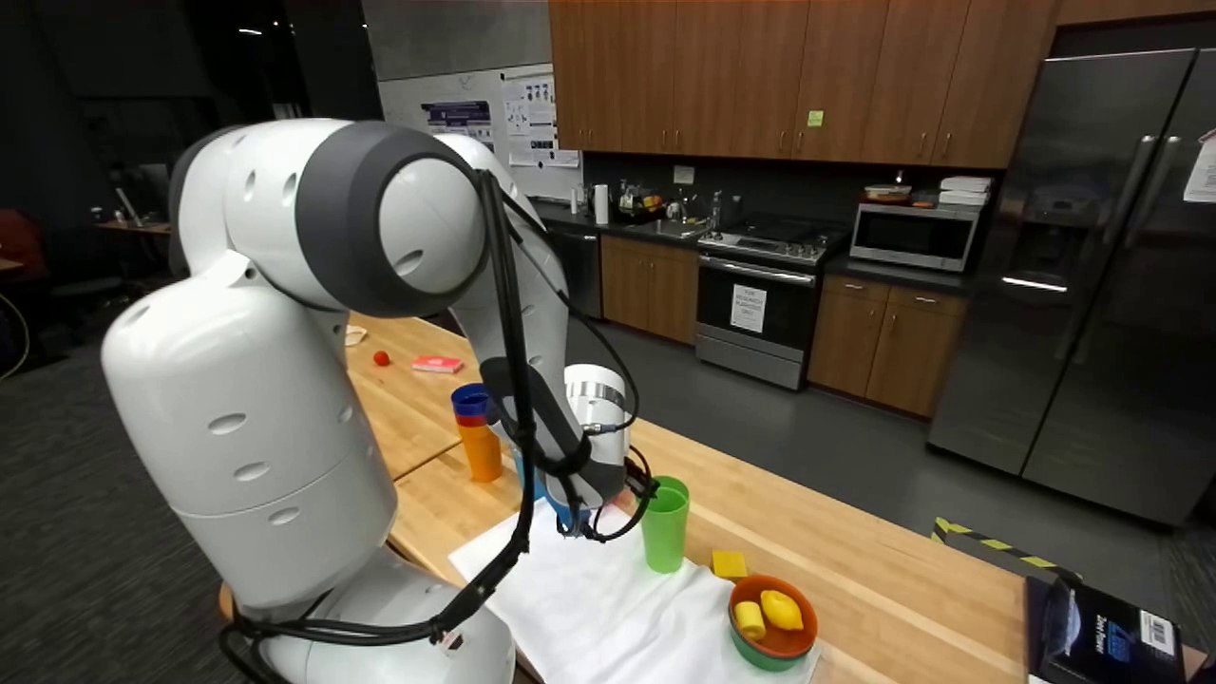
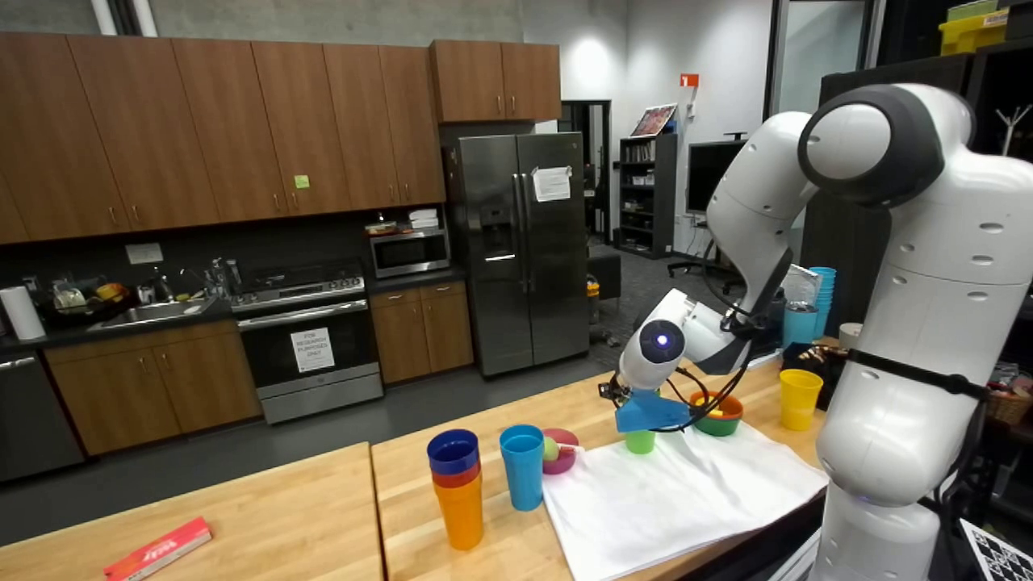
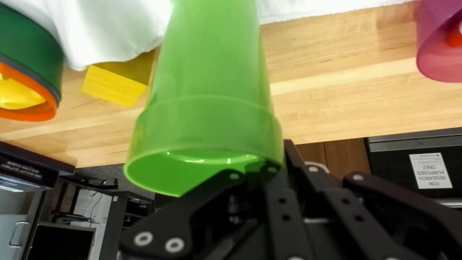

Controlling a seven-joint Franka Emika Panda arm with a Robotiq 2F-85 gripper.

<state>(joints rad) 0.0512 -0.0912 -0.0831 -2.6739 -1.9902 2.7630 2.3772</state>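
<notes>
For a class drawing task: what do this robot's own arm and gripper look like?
The Franka Emika Panda arm is glossy white and rounded, with dark grey bands, oval recesses and strapped black cables. A violet light glows above a blue piece. The Robotiq gripper is black, with angular links and pale round bolts.

Light falls from above, brightening the arm [image 1: 247, 389] and nearly washing out the cloth [image 2: 678, 492]. Glare pools on the wall [image 2: 601, 68], and a streak glints on the fridge [image 1: 1064, 323] in both exterior views. The carpet [image 1: 57, 494] lies in gloom. Highlights shine inside the cup [image 3: 209, 97]; the gripper [image 3: 287, 162], close up in the wrist view, is dark and soft-edged. Wide-angle stretch leans the fridge and cupboards [image 2: 266, 137] near the frame edges
</notes>
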